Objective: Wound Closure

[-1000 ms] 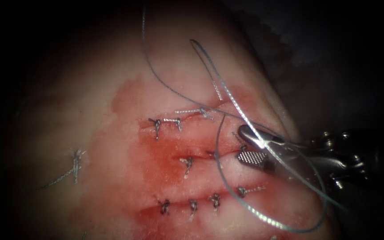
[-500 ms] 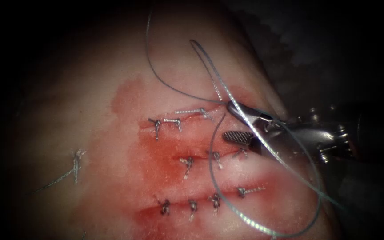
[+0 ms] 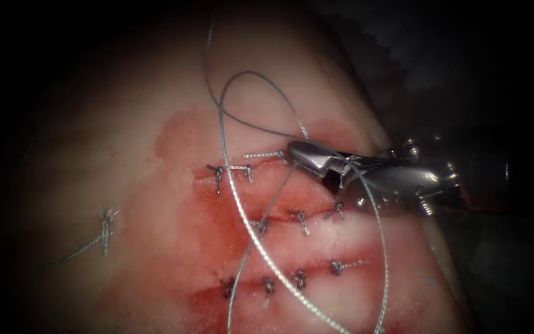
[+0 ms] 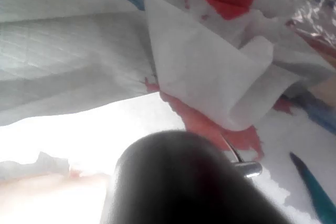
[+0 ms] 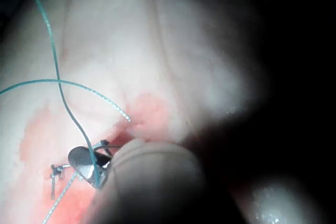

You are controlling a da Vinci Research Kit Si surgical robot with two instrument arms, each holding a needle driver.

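Thread (image 3: 236,192) loops just left of the right hand (image 3: 316,162), whose jaws sit nearly closed on a strand beside the top stitches (image 3: 233,170) on the tissue (image 3: 125,154).

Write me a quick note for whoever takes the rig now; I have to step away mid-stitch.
Right hand: jaws shut on the thread, at the right end of the upper row of stitches; they stood open a second ago. It holds no needle.
Left hand: I cannot tell what it holds or how its jaws stand.
Thread: one loop arches over the tissue above the stitches, long strands run down across all three rows.
Needle: I cannot say where it is.
Done: three rows of knotted stitches lie in the tissue, with red fluid around them.
Left: the loose thread is neither tightened nor cut.
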